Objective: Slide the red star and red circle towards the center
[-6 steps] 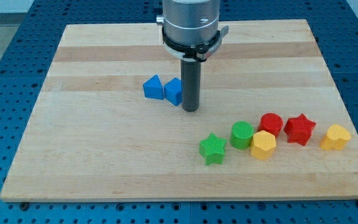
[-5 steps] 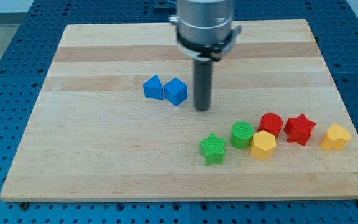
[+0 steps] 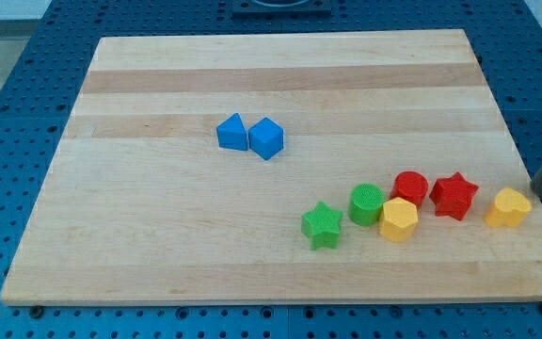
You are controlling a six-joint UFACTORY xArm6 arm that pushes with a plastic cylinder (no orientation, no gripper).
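The red star (image 3: 454, 195) lies at the board's lower right, with the red circle (image 3: 410, 187) just to its left. My rod enters from the view's right edge and my tip (image 3: 537, 193) rests near the board's right edge, to the right of a yellow heart-like block (image 3: 508, 207) and well right of the red star. The tip touches no block that I can make out.
A yellow hexagon (image 3: 399, 218) sits below the red circle, touching a green circle (image 3: 367, 203). A green star (image 3: 323, 224) lies further left. A blue triangle (image 3: 231, 132) and blue cube (image 3: 265, 138) sit near the board's middle. The wooden board (image 3: 158, 235) rests on a blue perforated table.
The rod has moved from beside the blue cube near the centre to the view's far right edge, past the yellow heart. No block has moved.
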